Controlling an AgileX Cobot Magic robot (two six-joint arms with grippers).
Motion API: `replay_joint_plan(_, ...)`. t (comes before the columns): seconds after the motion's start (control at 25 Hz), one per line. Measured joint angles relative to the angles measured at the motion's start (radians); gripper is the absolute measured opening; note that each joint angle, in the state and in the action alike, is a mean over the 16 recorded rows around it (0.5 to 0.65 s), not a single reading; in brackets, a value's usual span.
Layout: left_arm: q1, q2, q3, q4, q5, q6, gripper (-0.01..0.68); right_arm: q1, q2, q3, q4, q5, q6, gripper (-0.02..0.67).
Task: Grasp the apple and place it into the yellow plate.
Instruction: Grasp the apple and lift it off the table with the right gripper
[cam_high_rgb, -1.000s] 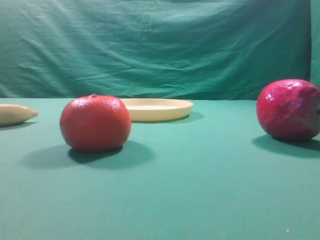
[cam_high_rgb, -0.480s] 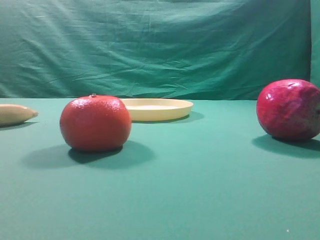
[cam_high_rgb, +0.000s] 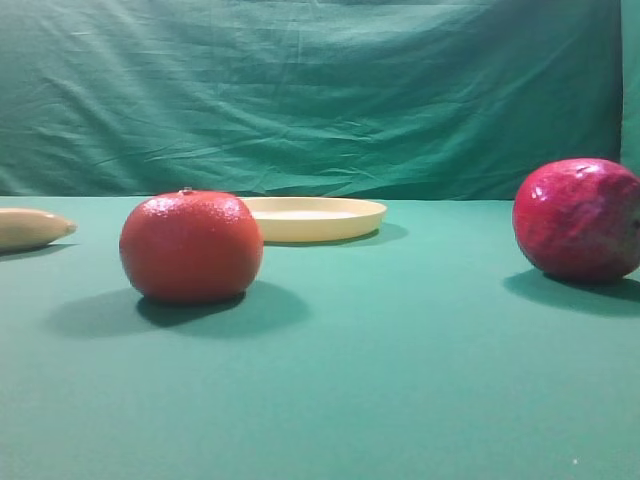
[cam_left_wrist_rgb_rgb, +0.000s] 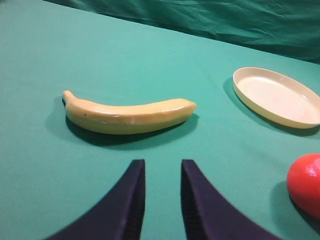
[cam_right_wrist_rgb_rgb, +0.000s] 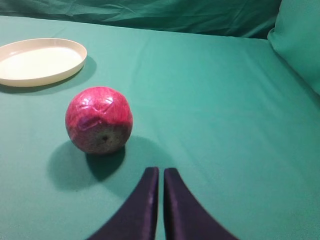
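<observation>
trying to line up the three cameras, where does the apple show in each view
Exterior high: apple at the right edge, resting on the green cloth.
Left wrist: not in view.
Right wrist: apple left of centre, ahead of the right gripper.
Shared landmark: yellow plate, visible in all three.

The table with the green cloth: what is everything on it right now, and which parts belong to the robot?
round glossy magenta-red apple: one, on the cloth, apart from the plate, just ahead of the right gripper
shallow round pale-yellow plate: one, empty, toward the back
round orange-red tangerine-like fruit: one, in front of the plate in the high view
pale yellow banana: one, lying flat, ahead of the left gripper
green cloth: one, over table and backdrop
left gripper: one, dark fingers with a gap between them, holding nothing
right gripper: one, dark fingers nearly together, shut, holding nothing
</observation>
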Motion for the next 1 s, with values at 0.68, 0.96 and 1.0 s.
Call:
replay_joint_plan(0.68,0.0,0.0,0.0,0.0,0.0,0.0,0.157,0.06,0.176,-0.149,0.118,-0.036,-0.045,0.0)
replay_joint_plan(0.96,0.0,0.0,0.0,0.0,0.0,0.0,0.157,0.092,0.465,-0.318,0.124,0.071,-0.109,0.0)
replay_joint_plan(1.0,0.0,0.0,0.0,0.0,0.0,0.0,0.157,0.095,0.509,-0.343,0.124,0.085,-0.119,0.0)
